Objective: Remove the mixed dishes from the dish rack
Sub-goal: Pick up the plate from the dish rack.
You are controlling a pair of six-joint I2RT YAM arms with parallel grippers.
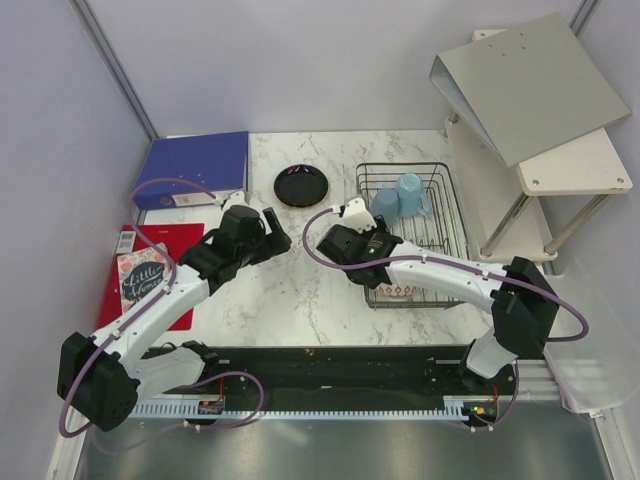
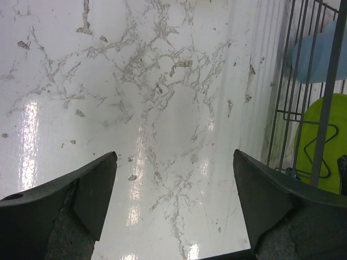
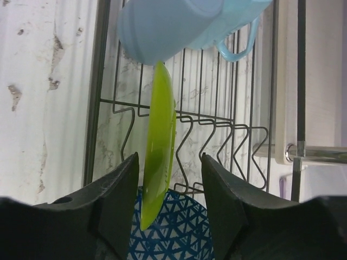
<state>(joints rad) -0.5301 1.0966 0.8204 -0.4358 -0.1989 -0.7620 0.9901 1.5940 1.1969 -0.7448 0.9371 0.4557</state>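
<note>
The right claw (image 3: 169, 160) is partly open, with one dark finger on each side of the lime green plate (image 3: 158, 162). The plate stands on its thin edge in the wire slots of the dish rack (image 1: 440, 228). The left finger is just beside the plate, and there is a gap at the right finger, so the claw is not squeezing it. The plate looks smooth and shiny. Just below it sits a round blue patterned bowl (image 3: 176, 235) with a criss-cross print. The left claw (image 2: 173, 157) is spread wide and holds nothing. It hangs over the shiny white marble table (image 2: 152, 81), which has grey veins, just beside the rack's left side. The rack is a box of thin black wires with bent, zigzag wires for plates. At its near end a bit of something red-and-white patterned (image 1: 400, 292) peeks out from under the right arm. At its far end are two light blue cups (image 1: 400, 197), smooth, with curved handles. A round black plate (image 1: 301, 185) lies flat on the table to the left of the rack. A blue ring binder (image 1: 195, 165) lies farther left.
</note>
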